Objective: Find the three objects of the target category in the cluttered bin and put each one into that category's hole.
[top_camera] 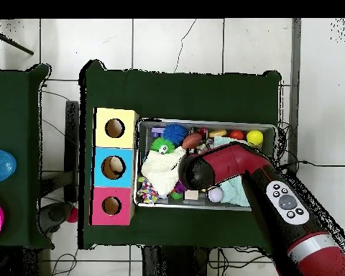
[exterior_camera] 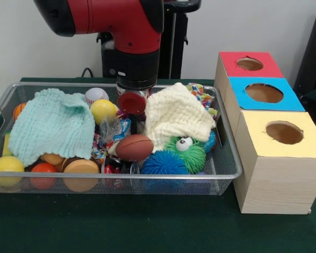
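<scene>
dark green cloth covers the table (exterior_camera: 147, 232), with a white wall behind it. a silver wire mesh bin (exterior_camera: 229, 158) sits on the cloth, crowded with toys. along the bin's near edge lie a yellow ball (exterior_camera: 7, 164), an orange ball (exterior_camera: 43, 169), a tan rounded wooden piece (exterior_camera: 81, 167), a spiky blue rubber ball (exterior_camera: 164, 163) and a fuzzy green toy with googly eyes (exterior_camera: 187, 150). just behind the blue ball rests a small brown football (exterior_camera: 134, 147). a pale mint knitted cloth (exterior_camera: 51, 125) drapes over the bin's left half, and a cream knitted cloth (exterior_camera: 176, 116) is heaped toward the right. further back, a second yellow ball (exterior_camera: 103, 109) and a white baseball (exterior_camera: 96, 95) sit near the far edge.

the red and black arm (exterior_camera: 126, 21) comes down into the middle of the bin, and its gripper (exterior_camera: 132, 103) is down among the toys by a red round shape; whether the jaws are apart or together cannot be told.

touching the bin's right edge stands a row of three light wooden boxes: nearest, the yellow-topped box (exterior_camera: 276, 153), then the blue-topped box (exterior_camera: 287, 103), and farthest the red-topped box (exterior_camera: 268, 67), each with one round hole in its lid.
</scene>
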